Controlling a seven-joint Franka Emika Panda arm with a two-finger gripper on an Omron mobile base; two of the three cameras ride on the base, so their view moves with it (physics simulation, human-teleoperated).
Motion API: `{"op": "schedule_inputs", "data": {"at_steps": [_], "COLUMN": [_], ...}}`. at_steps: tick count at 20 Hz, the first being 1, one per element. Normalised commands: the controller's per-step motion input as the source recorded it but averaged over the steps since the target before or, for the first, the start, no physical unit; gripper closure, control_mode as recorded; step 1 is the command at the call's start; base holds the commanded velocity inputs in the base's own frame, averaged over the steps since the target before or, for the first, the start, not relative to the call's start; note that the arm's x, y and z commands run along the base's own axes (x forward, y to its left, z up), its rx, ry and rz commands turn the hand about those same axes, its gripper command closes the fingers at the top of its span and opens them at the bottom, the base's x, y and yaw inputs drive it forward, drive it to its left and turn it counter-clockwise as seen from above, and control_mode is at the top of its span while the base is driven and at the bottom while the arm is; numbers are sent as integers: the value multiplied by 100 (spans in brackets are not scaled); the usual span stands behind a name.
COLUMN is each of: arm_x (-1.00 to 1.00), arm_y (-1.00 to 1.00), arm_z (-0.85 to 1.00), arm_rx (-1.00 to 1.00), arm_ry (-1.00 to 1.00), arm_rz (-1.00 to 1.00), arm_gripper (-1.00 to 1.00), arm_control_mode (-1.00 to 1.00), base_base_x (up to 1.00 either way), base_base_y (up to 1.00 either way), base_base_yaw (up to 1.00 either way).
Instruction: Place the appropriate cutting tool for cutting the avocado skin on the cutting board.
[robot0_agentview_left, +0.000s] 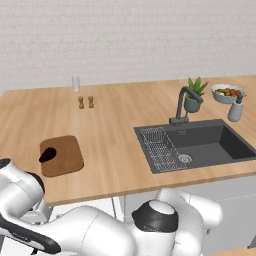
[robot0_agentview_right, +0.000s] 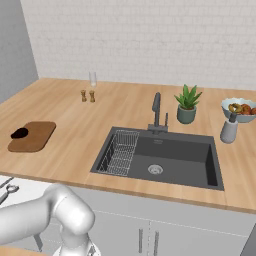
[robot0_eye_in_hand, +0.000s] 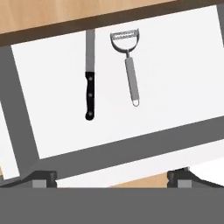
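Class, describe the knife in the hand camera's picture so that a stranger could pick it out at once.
Look into the white open drawer below the wooden counter edge. Two tools lie side by side there, apart. The knife has a black riveted handle and a narrow straight grey blade, while the peeler beside it is all silver with a looped head.

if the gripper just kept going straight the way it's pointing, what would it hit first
Most likely the white floor of the open drawer, between the knife and the peeler. The open gripper looks down into it, and neither tool sits dead centre. Depth is hard to judge here.
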Motion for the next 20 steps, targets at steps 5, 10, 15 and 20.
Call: {"op": "schedule_inputs", "data": {"at_steps": [5,10,15,20], "arm_x": [3,5,19,20], "arm_y": [-26,-15,0,0], "arm_z": [-56,-60,-35,-34], "arm_rx": [0,0,0,0], "arm_ry": [0,0,0,0], "arm_rz": [1,2,0,0], "arm_gripper": [-100,-100,-100,-100], "arm_control_mode": [-100,-100,-100,-100], "base_base_x": [0,0,0,0], "base_base_y": [0,0,0,0], "base_base_yaw": [0,0,0,0]}}
